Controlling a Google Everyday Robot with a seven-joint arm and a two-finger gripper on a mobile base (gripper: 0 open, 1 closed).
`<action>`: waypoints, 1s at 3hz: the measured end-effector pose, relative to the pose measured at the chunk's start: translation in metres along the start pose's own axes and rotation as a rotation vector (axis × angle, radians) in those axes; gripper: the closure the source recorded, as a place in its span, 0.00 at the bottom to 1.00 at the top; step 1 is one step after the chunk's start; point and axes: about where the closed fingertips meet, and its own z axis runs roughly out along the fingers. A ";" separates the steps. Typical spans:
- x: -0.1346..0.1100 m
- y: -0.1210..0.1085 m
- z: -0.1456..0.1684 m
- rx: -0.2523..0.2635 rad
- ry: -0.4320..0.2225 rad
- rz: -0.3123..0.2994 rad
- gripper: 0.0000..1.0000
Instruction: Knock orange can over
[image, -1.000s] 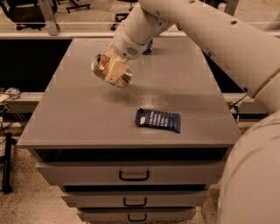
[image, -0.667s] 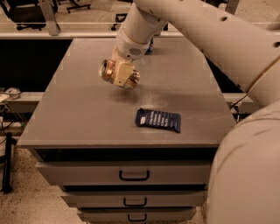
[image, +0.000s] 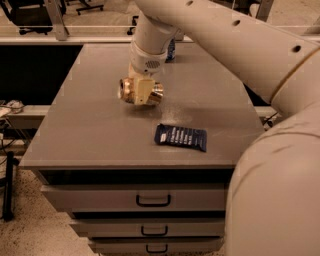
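Near the middle-back of the flat grey cabinet top, the orange-gold aluminium drink can is lying almost level, its silver end pointing to the left edge and its body sitting at or just above the surface; I cannot tell whether it is touching. The white arm's two-finger gripper is reaching straight down onto it from above. One cream finger is crossing the near side of the can's middle, and the jaws are opening around the can's waist, already wider than the can itself.

Judging by its kind, the can is behaving as a light, thin-walled thing: stiff along its length, easily dented across the waist, smooth and apt to slip or roll once it is free. A hold at mid-body, or a push high on the wall, is suiting it better than any hold near the rims. Lying sideways, it is likely to roll toward an edge, so a gentle release low over the surface is looking wise.

Just toward the front, the flat dark blue snack packet is lying apart from the can, and the dark blue can is standing at the back, partly hidden behind the arm.
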 end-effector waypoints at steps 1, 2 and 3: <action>-0.003 0.005 0.003 -0.022 0.018 -0.035 0.17; -0.005 0.008 0.004 -0.032 0.024 -0.051 0.00; -0.006 0.009 0.004 -0.034 0.023 -0.055 0.00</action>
